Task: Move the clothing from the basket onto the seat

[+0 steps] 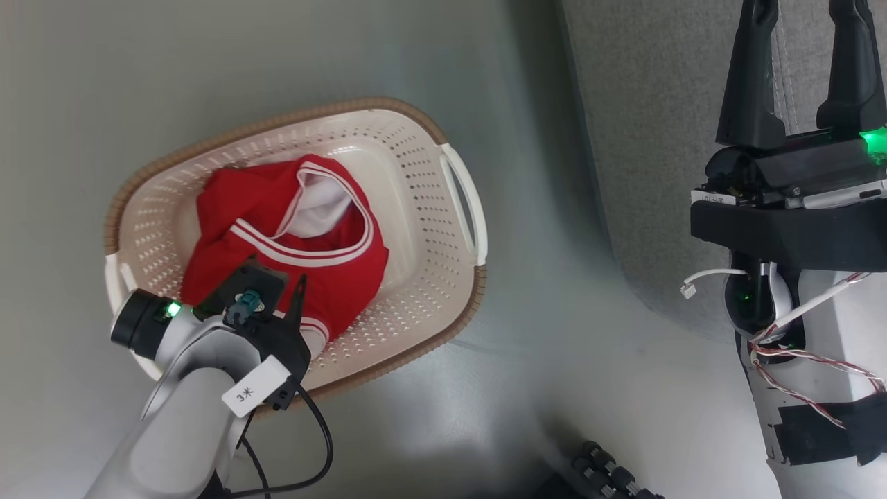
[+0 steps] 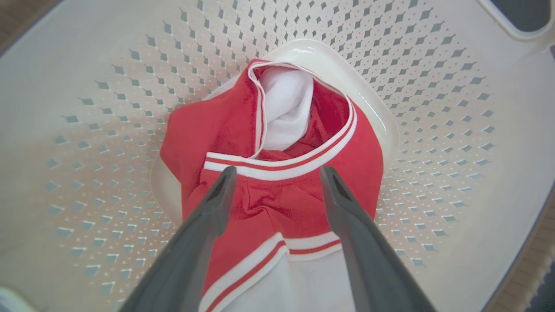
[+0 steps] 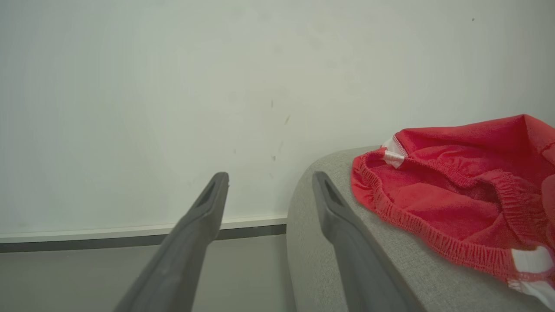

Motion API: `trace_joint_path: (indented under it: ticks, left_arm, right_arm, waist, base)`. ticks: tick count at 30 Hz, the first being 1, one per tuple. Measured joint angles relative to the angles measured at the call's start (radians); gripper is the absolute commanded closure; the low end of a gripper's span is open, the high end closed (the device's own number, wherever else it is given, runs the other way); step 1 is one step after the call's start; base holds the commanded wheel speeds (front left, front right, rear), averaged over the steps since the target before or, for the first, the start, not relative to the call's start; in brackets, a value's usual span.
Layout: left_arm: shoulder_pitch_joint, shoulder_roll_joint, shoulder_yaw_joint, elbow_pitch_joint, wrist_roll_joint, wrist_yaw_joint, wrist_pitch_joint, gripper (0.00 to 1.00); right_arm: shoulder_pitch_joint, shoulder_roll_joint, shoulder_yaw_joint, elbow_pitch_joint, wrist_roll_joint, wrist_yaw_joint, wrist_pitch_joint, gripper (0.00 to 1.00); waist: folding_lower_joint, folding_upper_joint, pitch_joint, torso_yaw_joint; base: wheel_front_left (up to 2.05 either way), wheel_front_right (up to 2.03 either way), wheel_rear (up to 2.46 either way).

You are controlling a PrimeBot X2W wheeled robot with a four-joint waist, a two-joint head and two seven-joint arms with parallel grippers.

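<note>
While the left tool [image 2: 275,175] hangs over the basket [image 1: 416,166] with its two fingers spread wide and empty, its tips frame the white-striped band of the red jersey [image 2: 282,203]; whether they touch the cloth cannot be told. The jersey lies crumpled on the basket's bottom, and perforated walls ring it on all sides. In the left wrist view a handle opening sits at 1 o'clock, and white lining shows inside the jersey's neck at 12.

In the head view the basket stands on the grey floor [image 1: 208,69] at 9 o'clock. The left wrist, a black cable [image 1: 320,443] and a white label [image 1: 255,389] cover its near rim at 7 o'clock.

The right tool [image 3: 269,184], also spread open and holding nothing, points up at 2 o'clock over the seat [image 1: 644,138]. Its own wrist view gives the red shorts [image 3: 455,195] lying on the seat's rounded corner at 3 o'clock, near the right-hand finger, with a pale wall [image 3: 173,86] behind.
</note>
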Motion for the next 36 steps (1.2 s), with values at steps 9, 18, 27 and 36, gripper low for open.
trace_joint_path:
  ticks: [9, 18, 27, 36]
  left_arm:
    - [-0.027, 0.016, -0.003, 0.070, 0.016, 0.011, -0.001, 0.00]
    - [-0.078, 0.050, 0.014, 0.132, 0.046, 0.045, 0.018, 0.00]
    - [-0.112, 0.051, 0.012, 0.180, 0.069, 0.072, 0.029, 0.00]
    - [-0.165, 0.042, 0.006, 0.242, 0.110, 0.096, 0.070, 0.00]
  right_arm:
    - [-0.007, 0.008, 0.009, 0.027, 0.001, 0.009, -0.023, 0.00]
    - [-0.023, 0.018, 0.024, 0.037, 0.002, 0.015, -0.036, 0.00]
    - [-0.042, 0.026, 0.033, 0.067, 0.009, 0.017, -0.043, 0.00]
    - [-0.045, 0.034, 0.047, 0.090, 0.021, 0.024, -0.050, 0.00]
  waist:
    - [-0.0002, 0.0000, 0.048, -0.047]
    - [-0.0002, -0.0002, 0.089, -0.078]
    - [-0.0002, -0.0002, 0.117, -0.104]
    - [-0.0002, -0.0002, 0.130, -0.121]
  base:
    - [0.00, 0.00, 0.00]
    - [0.00, 0.00, 0.00]
    - [0.00, 0.00, 0.00]
    - [0.00, 0.00, 0.00]
